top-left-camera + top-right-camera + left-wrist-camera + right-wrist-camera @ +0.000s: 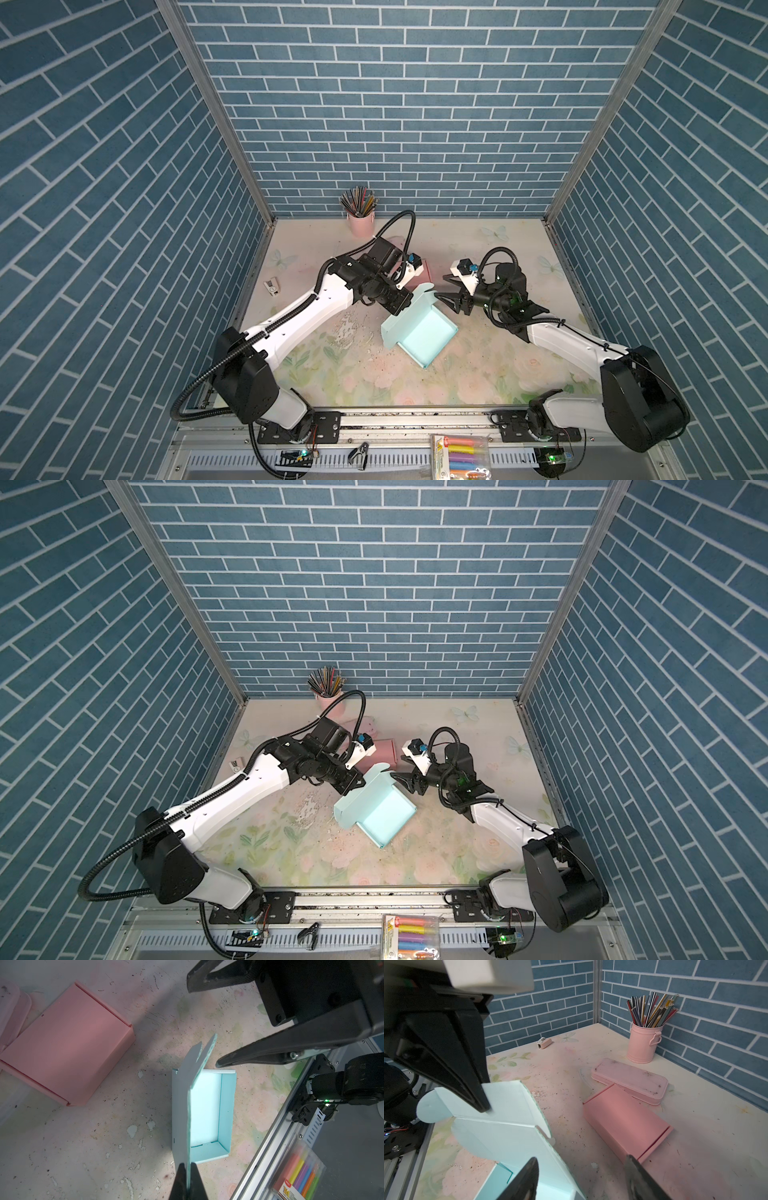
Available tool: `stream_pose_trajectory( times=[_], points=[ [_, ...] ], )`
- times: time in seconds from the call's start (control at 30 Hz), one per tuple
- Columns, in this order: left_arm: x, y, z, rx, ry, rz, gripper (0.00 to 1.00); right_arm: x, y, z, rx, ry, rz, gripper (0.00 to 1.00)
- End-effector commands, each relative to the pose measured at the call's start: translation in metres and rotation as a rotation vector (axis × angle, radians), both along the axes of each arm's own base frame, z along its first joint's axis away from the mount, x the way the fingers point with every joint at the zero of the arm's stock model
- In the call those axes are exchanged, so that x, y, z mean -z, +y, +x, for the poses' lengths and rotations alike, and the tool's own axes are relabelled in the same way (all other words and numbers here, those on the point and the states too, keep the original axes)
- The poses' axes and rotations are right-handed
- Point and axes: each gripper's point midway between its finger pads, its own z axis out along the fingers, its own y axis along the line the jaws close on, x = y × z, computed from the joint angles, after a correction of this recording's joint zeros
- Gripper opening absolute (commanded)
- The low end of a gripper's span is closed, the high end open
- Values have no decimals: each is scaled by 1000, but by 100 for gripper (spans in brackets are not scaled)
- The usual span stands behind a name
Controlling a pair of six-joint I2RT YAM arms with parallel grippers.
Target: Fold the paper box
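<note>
The left tool (188,1178) is pinching the edge of the blue lid (512,1147) tight. It is holding the lid standing up over the paper box (424,336). The right tool (448,296) is hanging wide with nothing in it, just beside one end of the lid. A round ear flap (431,1107) is sticking out at the lid's side. The box is sitting open near the middle of the table (478,374), and a pink box (68,1043) is lying close behind it. I think the lid is getting closed now. To do it well, the left tool should tip the lid down slowly. The right tool should tuck the flaps inside the walls so nothing crumples.
</note>
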Motion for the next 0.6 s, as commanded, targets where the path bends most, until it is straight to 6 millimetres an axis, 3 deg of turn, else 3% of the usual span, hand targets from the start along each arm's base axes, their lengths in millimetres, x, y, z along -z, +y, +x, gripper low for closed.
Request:
stream_pose_trajectory(
  times=[0.0, 0.4, 0.57],
  points=[
    [-7, -4, 2, 29, -29, 3, 2, 2, 8, -10, -116, -26, -14, 60],
    [-2, -5, 7, 29, -36, 22, 2, 11, 15, -15, -165, 5, -35, 43],
    [-2, -5, 9, 27, -43, 30, 2, 18, 18, -17, -170, 11, -61, 28]
  ],
)
